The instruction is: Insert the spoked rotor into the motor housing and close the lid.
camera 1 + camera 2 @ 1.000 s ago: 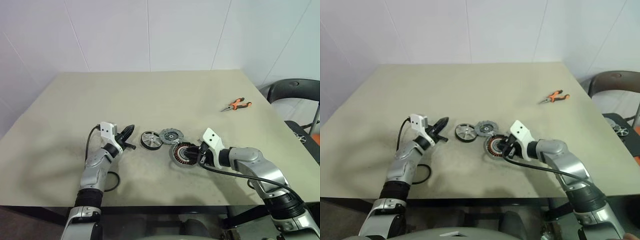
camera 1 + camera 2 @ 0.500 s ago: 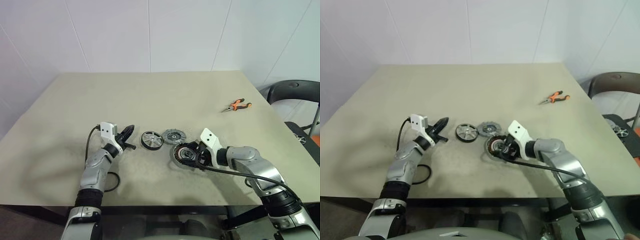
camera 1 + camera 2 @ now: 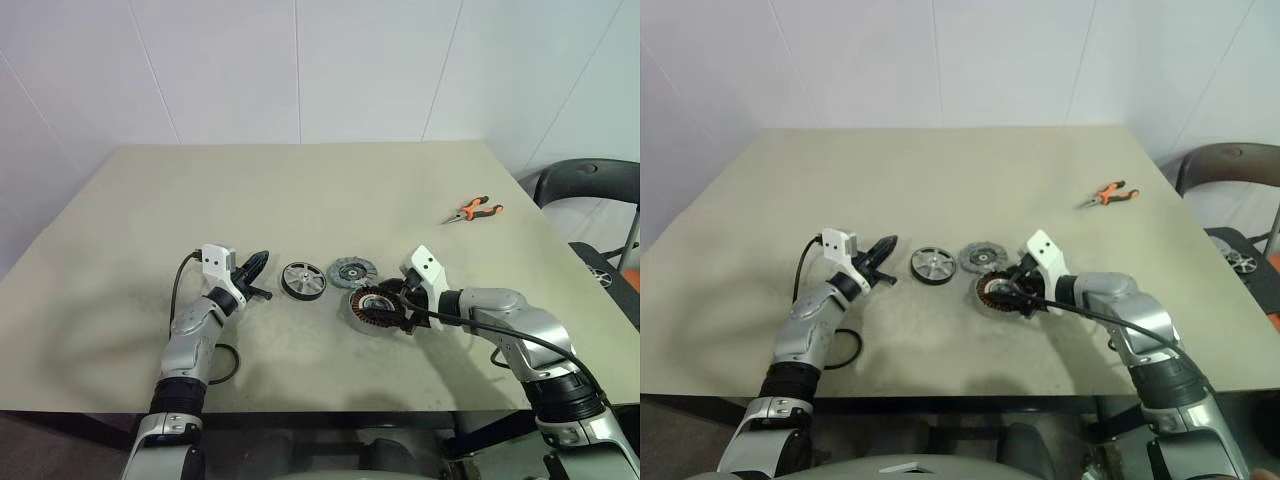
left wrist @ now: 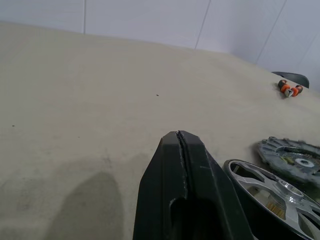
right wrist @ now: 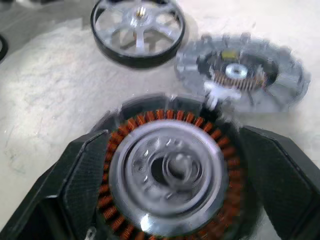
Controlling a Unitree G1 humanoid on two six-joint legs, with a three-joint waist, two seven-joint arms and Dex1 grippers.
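Straddling the motor housing (image 5: pixel 167 170) with my right gripper (image 5: pixel 170 200) spread wide, I am squaring it up while my left gripper (image 4: pixel 181 145) is waiting pinched shut beside the spoked rotor (image 3: pixel 303 280).

In the right wrist view the round dark-rimmed motor housing with its ring of copper windings (image 5: pixel 167 172) is blurred, and its lower rim runs off the picture's edge. The right gripper (image 5: pixel 170 185) stands with one broad black finger on either side of that disc; whether the fingers (image 5: pixel 82 170) touch the rim cannot be told. The round grey metal lid with dark slots (image 5: pixel 240 72) is smeared as well, its slot detail unclear. In the left wrist view the black-rimmed spoked rotor with silver spokes (image 4: pixel 272 192) is cut off at the lower edge, and the lid is cut by the side edge. The orange-handled pliers (image 3: pixel 473 209) are too small to show their jaws.
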